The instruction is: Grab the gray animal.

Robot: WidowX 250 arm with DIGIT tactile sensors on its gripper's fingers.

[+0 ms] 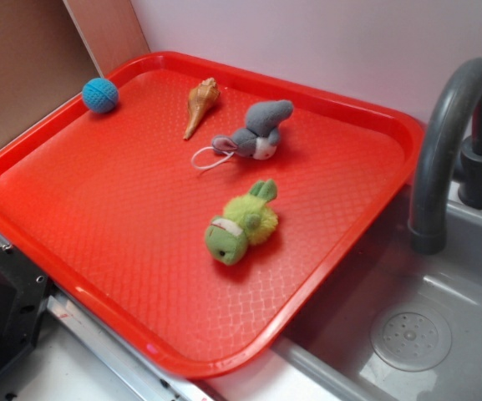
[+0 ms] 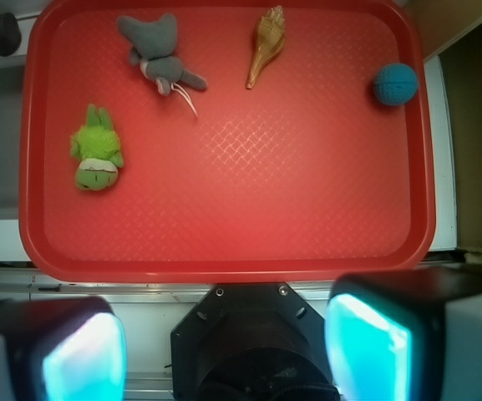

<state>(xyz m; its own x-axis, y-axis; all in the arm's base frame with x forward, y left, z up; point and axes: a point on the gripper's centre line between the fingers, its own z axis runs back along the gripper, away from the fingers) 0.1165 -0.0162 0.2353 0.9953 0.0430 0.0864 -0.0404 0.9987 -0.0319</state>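
The gray animal point(image 1: 257, 132) lies on the red tray point(image 1: 98, 209), toward its far side, with its white string loop trailing to the left. In the wrist view the gray animal point(image 2: 157, 52) lies at the tray's top left. My gripper point(image 2: 224, 351) hangs high above the robot base, off the tray's near edge, far from the toy. Its two cyan pads point(image 2: 366, 347) stand wide apart with nothing between them. The gripper is out of the exterior view.
A green plush animal point(image 1: 241, 224) lies near the tray's middle right. A tan cone shell point(image 1: 200, 104) and a blue ball point(image 1: 100, 94) lie at the back. A gray faucet point(image 1: 449, 142) and sink point(image 1: 408, 334) are to the right of the tray.
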